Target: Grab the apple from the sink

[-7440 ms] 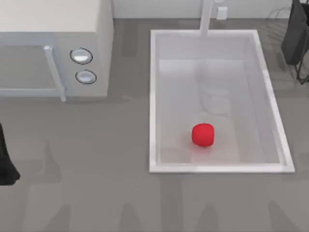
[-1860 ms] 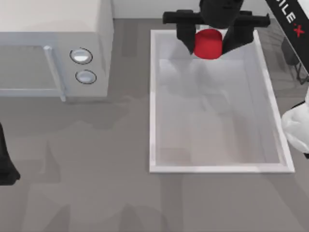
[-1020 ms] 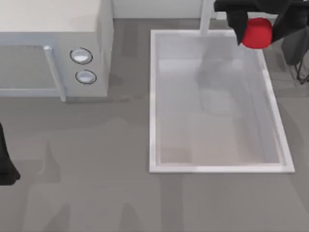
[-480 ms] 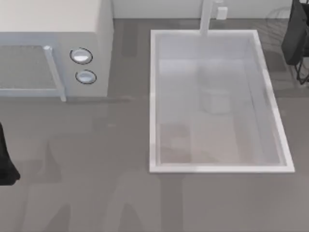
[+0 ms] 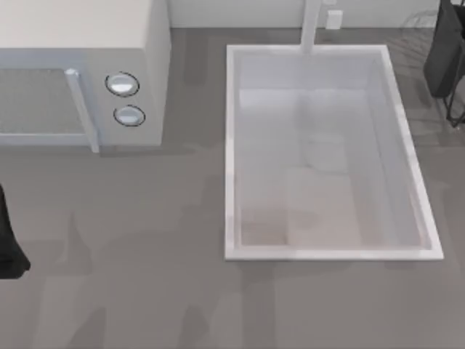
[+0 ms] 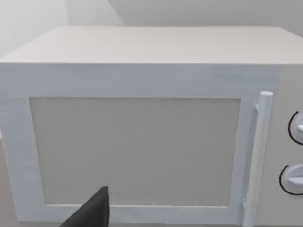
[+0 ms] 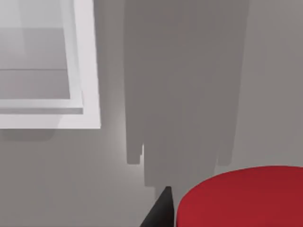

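Small bright red rounded apple (image 7: 241,198) sits close under the right wrist camera, against a dark fingertip (image 7: 160,212) of the right claw, over grey desk (image 7: 189,94) beside a corner of the large white rectangular sink (image 5: 231,153). Claw's grip on it: holding. Left arm (image 5: 9,243) parked at desk's left edge, facing the white microwave (image 6: 142,127); its opening cannot be judged.

White microwave (image 5: 80,69) with two knobs (image 5: 122,84), table's (image 5: 145,276) left
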Controlling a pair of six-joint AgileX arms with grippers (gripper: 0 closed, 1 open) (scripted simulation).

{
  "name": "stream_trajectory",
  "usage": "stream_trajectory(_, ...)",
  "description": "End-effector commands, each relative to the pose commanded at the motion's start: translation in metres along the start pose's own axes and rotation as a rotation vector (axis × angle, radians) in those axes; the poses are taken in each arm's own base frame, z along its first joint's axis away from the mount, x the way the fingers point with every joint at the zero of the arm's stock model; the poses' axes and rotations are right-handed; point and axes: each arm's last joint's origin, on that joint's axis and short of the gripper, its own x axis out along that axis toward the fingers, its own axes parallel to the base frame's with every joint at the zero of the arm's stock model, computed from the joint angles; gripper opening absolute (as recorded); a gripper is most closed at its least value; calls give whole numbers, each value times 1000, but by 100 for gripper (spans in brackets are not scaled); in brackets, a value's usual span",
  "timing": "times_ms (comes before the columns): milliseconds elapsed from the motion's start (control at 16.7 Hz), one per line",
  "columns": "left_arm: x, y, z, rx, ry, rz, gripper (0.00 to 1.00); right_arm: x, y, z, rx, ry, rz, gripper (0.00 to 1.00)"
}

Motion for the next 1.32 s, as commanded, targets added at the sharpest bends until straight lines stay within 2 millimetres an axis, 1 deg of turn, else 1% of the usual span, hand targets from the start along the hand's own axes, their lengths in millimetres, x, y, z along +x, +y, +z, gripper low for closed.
stream_trajectory(180,0,0,0,0,0,0,100,2,2,1,-2,5,0,0)
stream_trajectory(300,0,0,0,0,0,0,100,12,1,2,-2,10,0,0)
stream_trajectory(420,0,0,0,0,0,0,100,32,1,4,-1,8,0,0)
stream_trajectory(600,0,0,0,0,0,0,100,71,0,6,-1,-13,-1,0)
stream_trajectory(720,0,0,0,0,0,0,100,94,0,4,0,-11,0,0)
stream_trajectory(780,0,0,0,0,0,0,100,102,0,2,0,-6,0,0)
stream_trajectory(900,0,0,0,0,0,0,100,110,0,0,0,0,0,0)
stream_trajectory(1080,0,0,0,0,0,0,100,110,0,0,0,0,0,0)
stream_trajectory(1320,0,0,0,0,0,0,100,110,0,0,0,0,0,30)
